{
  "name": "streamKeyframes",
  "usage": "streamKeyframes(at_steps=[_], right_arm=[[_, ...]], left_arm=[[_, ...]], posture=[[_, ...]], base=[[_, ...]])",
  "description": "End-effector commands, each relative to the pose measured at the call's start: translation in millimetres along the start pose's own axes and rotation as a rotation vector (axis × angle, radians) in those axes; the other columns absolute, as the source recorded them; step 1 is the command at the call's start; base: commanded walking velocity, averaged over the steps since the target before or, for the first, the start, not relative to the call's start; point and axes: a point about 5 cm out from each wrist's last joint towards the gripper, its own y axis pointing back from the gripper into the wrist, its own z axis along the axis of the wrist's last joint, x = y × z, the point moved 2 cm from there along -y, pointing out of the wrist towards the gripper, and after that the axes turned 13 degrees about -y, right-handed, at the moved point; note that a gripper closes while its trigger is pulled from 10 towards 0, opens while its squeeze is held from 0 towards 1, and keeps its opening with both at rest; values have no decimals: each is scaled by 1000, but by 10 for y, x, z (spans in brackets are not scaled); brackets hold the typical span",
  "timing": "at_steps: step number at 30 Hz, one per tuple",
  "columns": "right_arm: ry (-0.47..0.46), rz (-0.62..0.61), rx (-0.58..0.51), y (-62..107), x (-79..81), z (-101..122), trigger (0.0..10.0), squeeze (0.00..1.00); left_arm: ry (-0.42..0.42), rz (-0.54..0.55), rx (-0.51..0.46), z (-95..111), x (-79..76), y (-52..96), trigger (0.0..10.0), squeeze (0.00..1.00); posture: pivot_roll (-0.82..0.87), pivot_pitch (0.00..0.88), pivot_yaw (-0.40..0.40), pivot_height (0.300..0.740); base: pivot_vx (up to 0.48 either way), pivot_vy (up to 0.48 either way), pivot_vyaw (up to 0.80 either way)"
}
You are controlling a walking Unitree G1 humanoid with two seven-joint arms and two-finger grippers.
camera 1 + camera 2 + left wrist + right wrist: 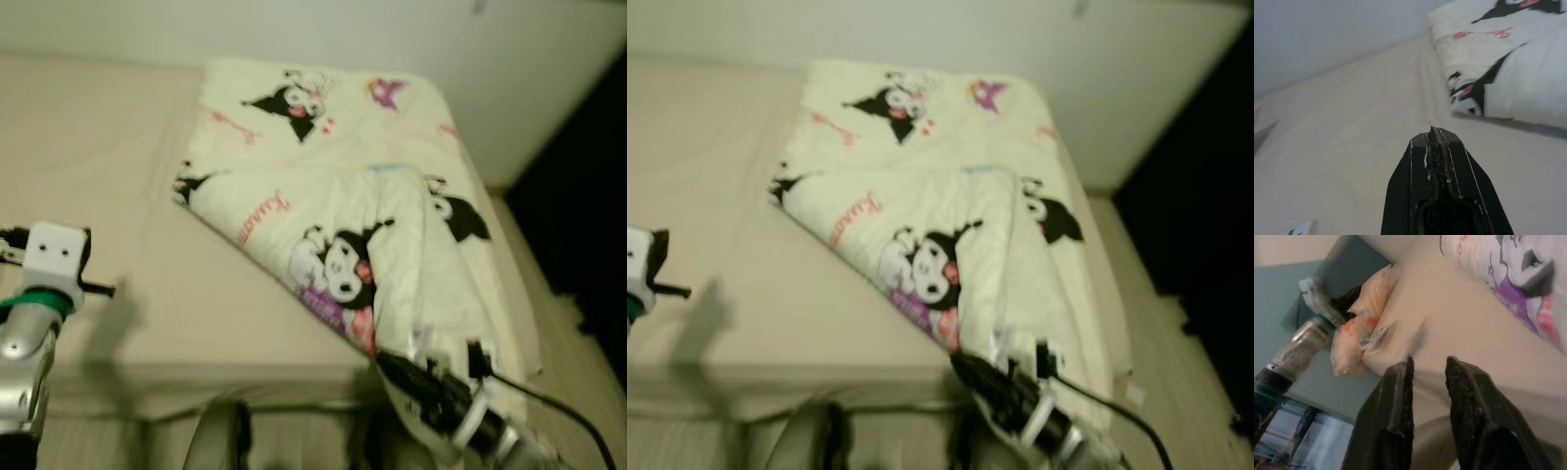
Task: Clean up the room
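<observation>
**Mia:** What do the robot's eyes show?

**Tom:** A bed [118, 147] with a blanket [323, 176] on its right side. The blanket's near left corner is folded back, so it lies crooked. That is likely why the robot stands at the near edge, to tidy it.

**Mia:** Where are its grippers?

**Tom:** The right gripper [392, 364] is low at the near right, just beside the blanket's near corner. The left gripper [103, 288] is held up over the bare sheet on the left, away from the blanket.

**Mia:** And the left wrist view?

**Tom:** The left gripper's fingers [1437, 161] are pressed together, holding nothing. The blanket lies farther off.

**Mia:** And the right wrist view?

**Tom:** The right gripper's fingers [1400, 396] stand a little apart with nothing between them. The blanket's edge is near, so it looks ready to grab it.
</observation>
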Motion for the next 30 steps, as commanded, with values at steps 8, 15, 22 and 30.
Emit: streamKeyframes(at_steps=[8, 15, 22, 30], right_arm=[[56, -288, -498, 98, -68, 884, 10000, 0], [49, -479, -652, -166, -150, 1268, 10000, 0], [313, -1026, -476, -405, -469, 1170, 10000, 0], [443, -1025, -405, -777, -347, 1104, 10000, 0]], left_arm=[[6, -34, -2, -4, -161, -4, 10000, 0], [4, -47, -15, 33, -209, -6, 10000, 0], [-9, -98, -34, 83, -350, 23, 10000, 0], [-31, -126, -62, 166, -378, 13, 10000, 0]], posture=[[212, 103, -5, 600], [225, 103, -9, 600], [251, 118, -6, 600], [272, 141, 0, 600]], base=[[0, 0, 0], [0, 0, 0], [0, 0, 0], [0, 0, 0]])
